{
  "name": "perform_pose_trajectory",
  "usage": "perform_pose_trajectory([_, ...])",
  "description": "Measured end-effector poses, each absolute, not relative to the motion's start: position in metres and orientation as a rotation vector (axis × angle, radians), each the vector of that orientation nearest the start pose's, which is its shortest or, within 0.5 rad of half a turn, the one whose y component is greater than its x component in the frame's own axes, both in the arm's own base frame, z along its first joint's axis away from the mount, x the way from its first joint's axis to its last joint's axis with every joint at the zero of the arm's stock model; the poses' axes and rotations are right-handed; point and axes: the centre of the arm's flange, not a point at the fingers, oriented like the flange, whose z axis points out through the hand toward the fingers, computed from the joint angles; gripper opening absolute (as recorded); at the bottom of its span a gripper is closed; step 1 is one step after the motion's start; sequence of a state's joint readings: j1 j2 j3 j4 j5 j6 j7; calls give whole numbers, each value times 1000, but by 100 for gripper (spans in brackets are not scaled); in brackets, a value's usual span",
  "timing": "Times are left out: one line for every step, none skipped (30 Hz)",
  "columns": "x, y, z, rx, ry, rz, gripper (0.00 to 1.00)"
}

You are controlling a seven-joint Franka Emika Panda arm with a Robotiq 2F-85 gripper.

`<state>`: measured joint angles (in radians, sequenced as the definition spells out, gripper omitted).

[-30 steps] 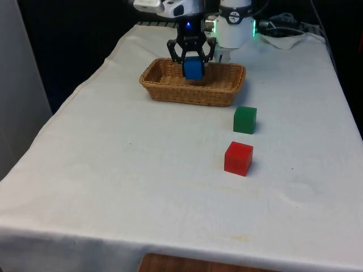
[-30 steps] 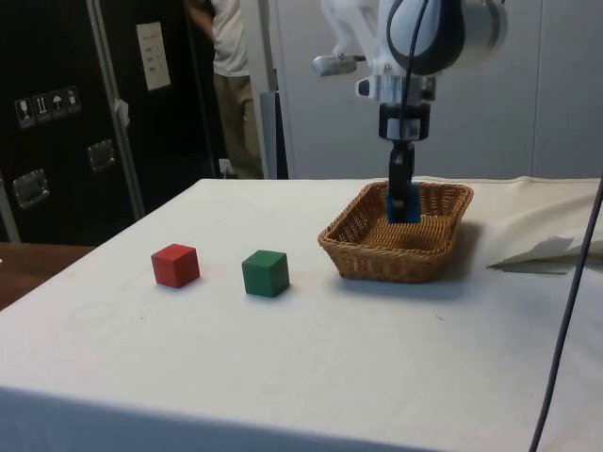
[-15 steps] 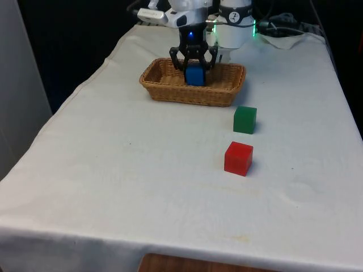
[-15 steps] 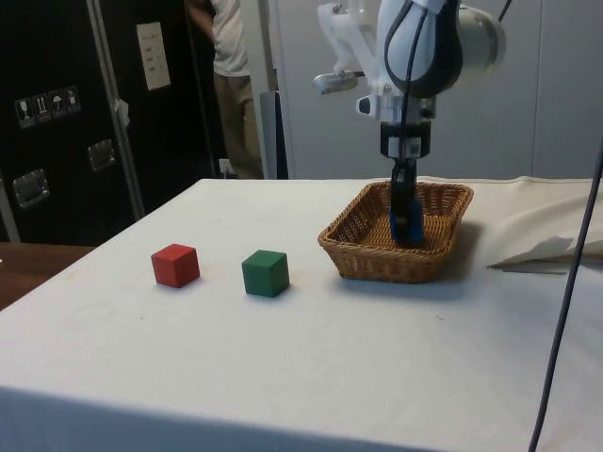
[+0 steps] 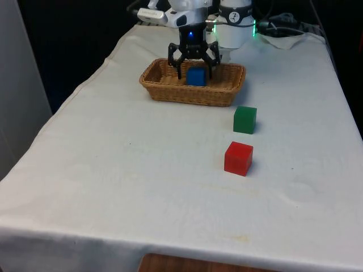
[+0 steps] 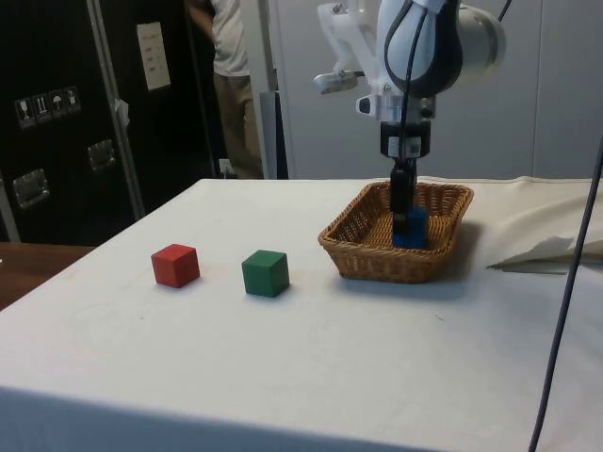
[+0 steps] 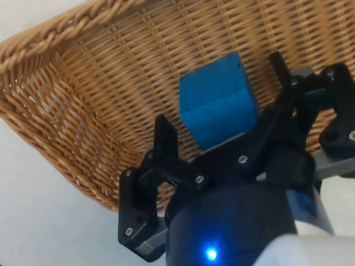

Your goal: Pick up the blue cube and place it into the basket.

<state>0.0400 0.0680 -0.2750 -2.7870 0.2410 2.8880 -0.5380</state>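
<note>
The blue cube (image 5: 196,76) (image 6: 412,228) (image 7: 217,101) lies on the floor of the wicker basket (image 5: 164,90) (image 6: 372,262) (image 7: 72,94). My gripper (image 5: 194,69) (image 6: 403,218) (image 7: 222,91) hangs low inside the basket, straddling the cube. Its jaws are open, and a gap shows between each finger and the cube's sides, so the cube rests free.
A green cube (image 5: 245,119) (image 6: 265,273) stands on the cloth just in front of the basket, and a red cube (image 5: 238,158) (image 6: 175,265) lies nearer the table's front edge. A person (image 6: 226,85) stands beyond the table in the side view.
My gripper came down into the basket with the blue cube, then its fingers spread apart and let the cube go onto the basket floor.
</note>
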Motion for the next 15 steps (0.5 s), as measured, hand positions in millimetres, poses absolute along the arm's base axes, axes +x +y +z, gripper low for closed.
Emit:
perform_pose_trajectory([367,-105,194,-3110,-112,-81,100])
perform_pose_trajectory([367,-105,194,-3110,-112,-81,100])
perform_pose_trajectory([367,-105,194,-3110,-112,-81,100])
perform_pose_trajectory([367,-105,194,-3110,-112,-81,100])
perform_pose_trajectory([368,-105,195,-3110,-112,-84,100])
perform_pose_trajectory([368,-105,195,-3110,-112,-84,100])
perform_pose_trajectory([370,-105,198,-3109,-112,-95,100])
perform_pose_trajectory([371,-105,201,-3107,-111,-102,100])
perform_pose_trajectory([371,-105,203,-3104,-111,-106,100])
perform_pose_trajectory([371,-105,206,-3101,-109,-111,100])
perform_pose_trajectory([371,-105,206,-3101,-109,-111,100])
perform_pose_trajectory([372,-105,209,-3097,-108,-115,100])
perform_pose_trajectory([372,-105,212,-3092,-107,-120,100])
perform_pose_trajectory([372,-105,212,-3092,-107,-120,100])
perform_pose_trajectory([373,-105,218,-3085,-107,-130,100])
